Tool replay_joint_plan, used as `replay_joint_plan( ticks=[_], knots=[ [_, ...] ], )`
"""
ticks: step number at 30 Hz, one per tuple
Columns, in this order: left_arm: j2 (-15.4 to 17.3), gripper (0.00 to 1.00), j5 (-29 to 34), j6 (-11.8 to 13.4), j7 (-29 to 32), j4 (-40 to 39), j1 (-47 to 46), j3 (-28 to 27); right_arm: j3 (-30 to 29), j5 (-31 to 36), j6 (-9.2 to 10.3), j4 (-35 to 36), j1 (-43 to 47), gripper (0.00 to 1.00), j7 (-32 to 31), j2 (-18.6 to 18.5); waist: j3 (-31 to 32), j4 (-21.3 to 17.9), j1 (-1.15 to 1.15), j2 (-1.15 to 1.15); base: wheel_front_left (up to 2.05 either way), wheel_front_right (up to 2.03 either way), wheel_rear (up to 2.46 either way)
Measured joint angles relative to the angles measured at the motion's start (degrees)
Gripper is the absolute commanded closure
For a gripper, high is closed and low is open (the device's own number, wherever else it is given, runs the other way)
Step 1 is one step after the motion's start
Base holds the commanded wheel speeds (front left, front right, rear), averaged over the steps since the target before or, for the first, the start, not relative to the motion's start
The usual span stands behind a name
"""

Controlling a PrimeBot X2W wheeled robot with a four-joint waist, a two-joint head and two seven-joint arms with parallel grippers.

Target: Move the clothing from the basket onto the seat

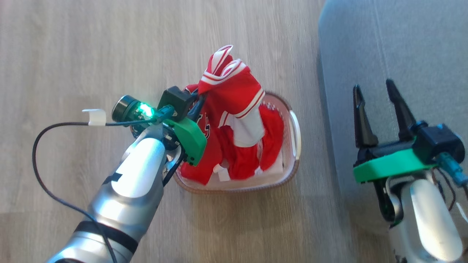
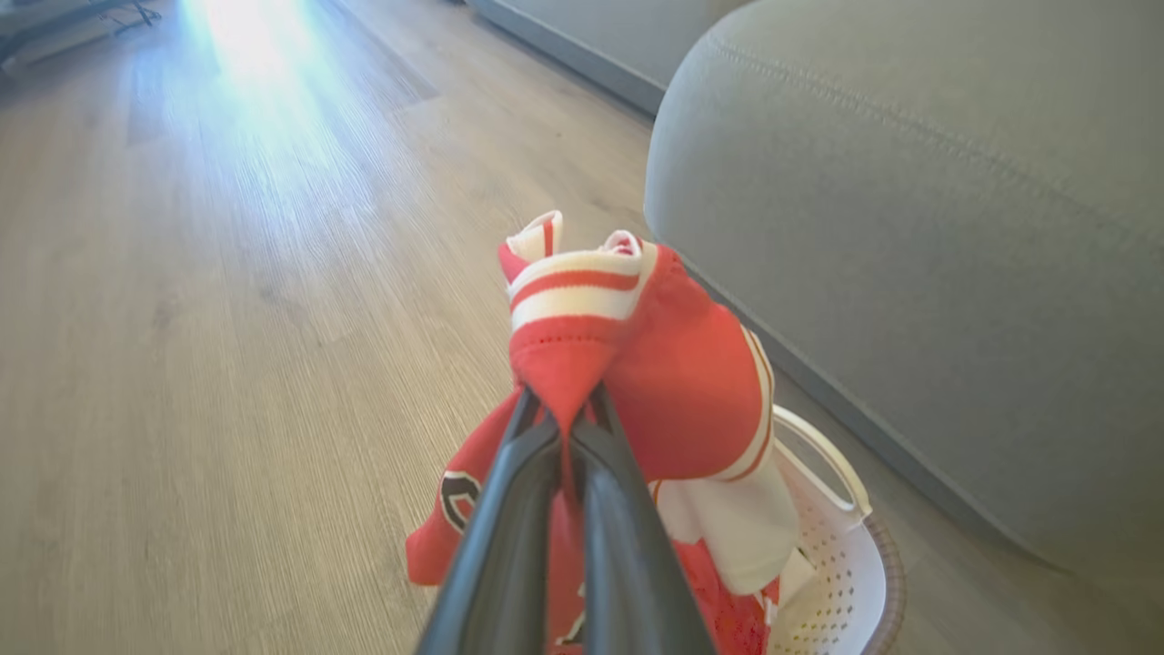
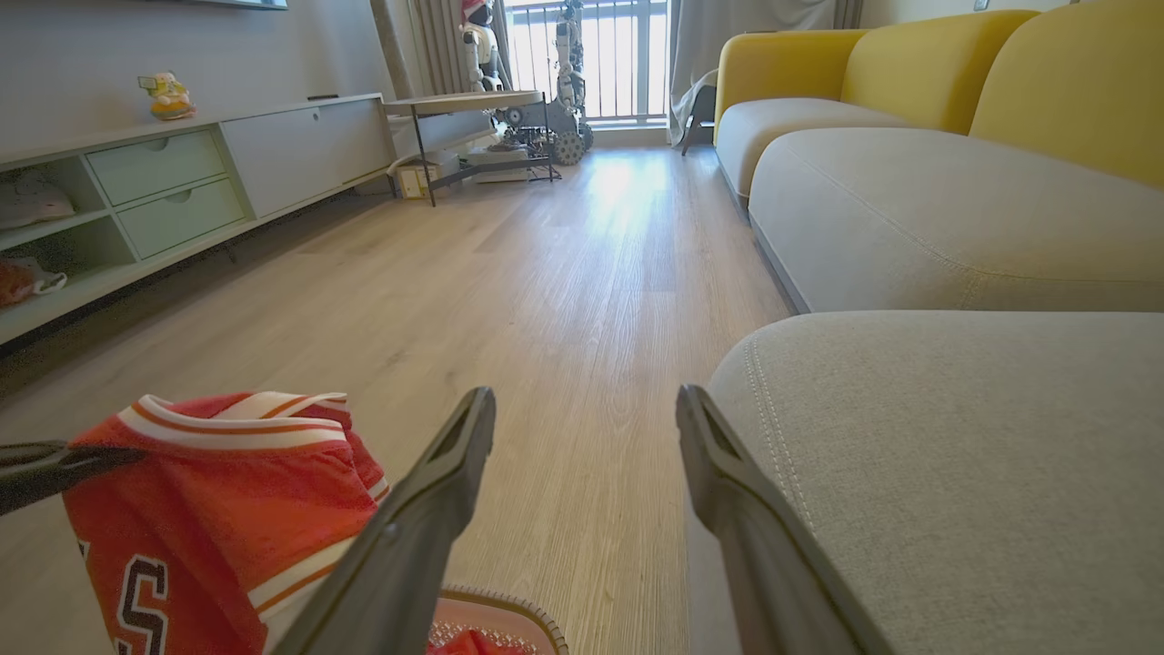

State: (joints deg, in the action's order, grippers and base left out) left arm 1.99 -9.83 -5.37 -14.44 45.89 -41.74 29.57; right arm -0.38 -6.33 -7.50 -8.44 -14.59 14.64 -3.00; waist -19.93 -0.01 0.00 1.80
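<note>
My left gripper point(image 1: 200, 95) is shut on a fold of the red jersey point(image 1: 234, 98), which hangs lifted above the basket point(image 1: 294, 128). In the left wrist view its closed fingers point(image 2: 509, 491) pinch the jersey point(image 2: 673, 382) just below the white-striped trim. More red clothing point(image 1: 272, 135) lies inside the white basket on the floor. To the right is the grey seat point(image 1: 395, 44); over it my right gripper point(image 1: 374, 93) stands open, holding nothing. From the right wrist view the jersey point(image 3: 227, 509) hangs at lower left beside the seat point(image 3: 955, 455).
Wooden floor point(image 1: 91, 47) surrounds the basket. A black cable point(image 1: 40, 146) loops off my left arm. Farther off, a yellow-backed sofa point(image 3: 909, 82), a low cabinet with drawers point(image 3: 182, 173) and a table point(image 3: 464, 109) line the room.
</note>
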Motion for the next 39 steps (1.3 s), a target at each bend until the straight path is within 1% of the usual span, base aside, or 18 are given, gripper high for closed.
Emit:
replay_joint_plan(
  ticks=[5, 13, 20, 25, 29, 32, 35, 39],
  knots=[
    [0.0, 1.0, -3.54, 0.11, 0.0, -2.74, 0.23, 0.49, -0.09, 0.09, 0.0, -1.41, 2.76, 0.0, 0.0, 0.01, 5.42, 1.33, 0.0, 0.0, 0.0, 0.0, 0.0],
    [0.0, 1.0, -9.43, 1.72, 0.0, -4.49, 0.87, 1.76, 0.45, 0.01, 0.0, -3.1, 7.27, 0.0, -0.01, 0.02, 13.23, 2.29, 0.0, 0.0, 0.0, 0.0, 0.0],
    [0.0, 1.0, -11.74, 2.33, 0.09, -4.81, -0.07, 3.26, 1.38, -0.46, 0.0, -3.7, 9.71, 0.0, -0.01, 0.03, 17.38, 2.26, 0.0, 0.0, 0.0, 0.0, 0.0],
    [-0.04, 1.0, -13.59, 3.07, 0.85, -5.34, -3.77, 4.01, 3.1, -0.83, 0.0, -3.9, 10.17, 0.0, -0.01, 0.04, 18.34, 1.82, 0.0, 0.0, 0.0, 0.0, 0.0],
    [-0.03, 1.0, -15.1, 3.13, 1.08, -5.36, -6.42, 4.77, 6.88, -1.07, 0.0, -4.87, 9.94, 0.0, -0.01, 0.03, 18.44, 1.65, 0.0, 0.0, 0.0, 0.0, 0.0],
    [-0.08, 1.0, -16.39, 4.03, 1.09, -5.84, -6.83, 6.52, 11.46, -1.09, 0.0, -6.03, 8.64, 0.0, -0.01, 0.03, 18.4, 1.55, 0.0, 0.0, 0.0, 0.0, 0.0],
    [-0.07, 1.0, -17.73, 4.69, 1.09, -5.99, -6.87, 8.39, 15.49, -1.32, 0.0, -8.05, 5.72, 0.0, -0.01, 0.01, 18.31, 1.56, 0.0, 0.0, 0.0, 0.0, 0.0],
    [-0.07, 1.0, -19.41, 5.61, 1.09, -6.35, -7.97, 10.42, 18.56, -0.99, 0.0, -12.23, 0.7, 0.0, -0.01, -0.01, 18.13, 1.83, 0.0, 0.0, 0.0, 0.0, 0.0]
  ],
)
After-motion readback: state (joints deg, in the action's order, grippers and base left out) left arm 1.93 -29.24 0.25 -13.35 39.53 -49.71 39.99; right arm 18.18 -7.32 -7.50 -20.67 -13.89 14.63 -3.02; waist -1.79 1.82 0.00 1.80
